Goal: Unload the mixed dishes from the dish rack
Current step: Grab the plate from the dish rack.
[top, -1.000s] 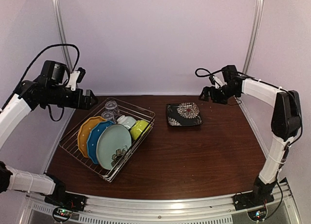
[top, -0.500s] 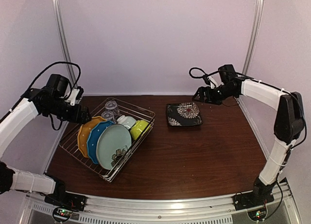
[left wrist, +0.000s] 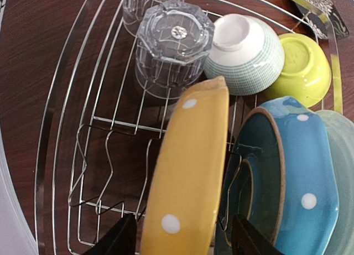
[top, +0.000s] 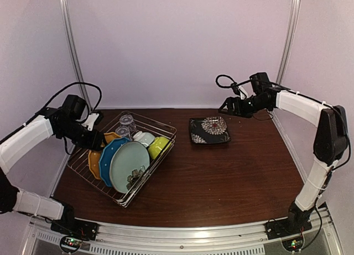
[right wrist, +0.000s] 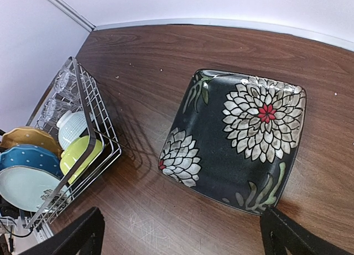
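The dish rack [top: 152, 175] stands at the left of the table. An orange-yellow dotted plate [left wrist: 191, 166], a blue dotted plate [left wrist: 298, 183] and a pale teal plate [top: 128, 162] stand on edge in it. Behind them are a lime-green bowl [left wrist: 298, 64], a small pale bowl [left wrist: 243, 53] and two upturned clear glasses [left wrist: 171, 45]. My left gripper [left wrist: 185, 241] straddles the orange-yellow plate's rim, open, with a gap on each side. The dark patterned plate [right wrist: 238, 139] lies flat on the table. My right gripper [right wrist: 182, 233] hovers open above its near edge, holding nothing.
Bare brown table [top: 221, 177] stretches in front of the dark plate and to the right of the rack. White walls close the back and both sides. The rack's left side lies close to the table's left edge.
My left gripper has come down and right from above the rack's back-left corner onto the orange-yellow plate, and its jaws have narrowed. The right gripper has shifted slightly left.
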`<state>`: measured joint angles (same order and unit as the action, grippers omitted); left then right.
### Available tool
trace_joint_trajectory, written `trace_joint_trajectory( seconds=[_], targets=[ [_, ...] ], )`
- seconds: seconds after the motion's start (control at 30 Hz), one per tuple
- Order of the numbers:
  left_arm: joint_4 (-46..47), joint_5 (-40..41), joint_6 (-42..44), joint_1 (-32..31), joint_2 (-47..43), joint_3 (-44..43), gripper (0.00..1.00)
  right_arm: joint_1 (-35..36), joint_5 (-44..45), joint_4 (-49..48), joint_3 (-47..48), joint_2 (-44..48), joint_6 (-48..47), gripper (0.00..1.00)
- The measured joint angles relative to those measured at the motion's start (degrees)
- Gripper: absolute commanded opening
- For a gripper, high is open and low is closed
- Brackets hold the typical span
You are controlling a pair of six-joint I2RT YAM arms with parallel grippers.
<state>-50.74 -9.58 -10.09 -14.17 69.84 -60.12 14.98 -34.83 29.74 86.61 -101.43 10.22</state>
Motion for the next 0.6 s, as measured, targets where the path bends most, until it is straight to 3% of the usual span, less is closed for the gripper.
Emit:
trace_joint_trajectory(
  seconds=[0.37, 0.6],
  targets=[
    [2.4, -3.8, 3.3, 0.4, 3.5, 0.8, 0.40, 0.0, -1.2, -0.4, 0.0, 0.0, 0.2, 1.00],
    [2.9, -4.8, 4.9, 0.7, 5.1, 0.8, 0.24, 0.0, -1.4, -0.8, 0.0, 0.0, 0.3, 1.00]
  ],
)
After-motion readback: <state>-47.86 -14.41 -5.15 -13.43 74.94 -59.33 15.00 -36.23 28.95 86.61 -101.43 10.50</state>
